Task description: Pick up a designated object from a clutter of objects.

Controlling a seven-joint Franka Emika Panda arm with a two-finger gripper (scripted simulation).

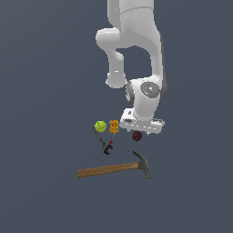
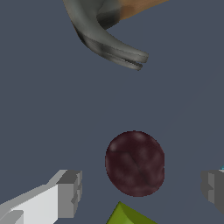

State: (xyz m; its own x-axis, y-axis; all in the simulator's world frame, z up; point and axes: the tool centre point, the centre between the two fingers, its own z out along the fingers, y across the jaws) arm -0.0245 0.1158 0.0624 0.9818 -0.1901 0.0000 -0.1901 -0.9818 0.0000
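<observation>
The dark maroon plum-like ball (image 1: 137, 135) lies on the floor just below the arm's white hand (image 1: 142, 122). In the wrist view the ball (image 2: 134, 162) sits between the two grey fingertips (image 2: 69, 193) of my gripper (image 2: 140, 192), slightly ahead of them. The jaws stand wide apart and touch nothing. In the exterior view the fingers themselves are hidden behind the hand. The clutter lies around the ball: the hammer (image 1: 113, 169), the yellow-green ball (image 1: 100, 126), the orange patterned block (image 1: 114, 127) and the black clamp (image 1: 105, 144).
The hammer's grey claw head (image 2: 109, 39) lies a short way beyond the ball in the wrist view. A corner of the flat green piece (image 2: 129, 216) shows close to the ball on the opposite side. The floor is plain dark grey.
</observation>
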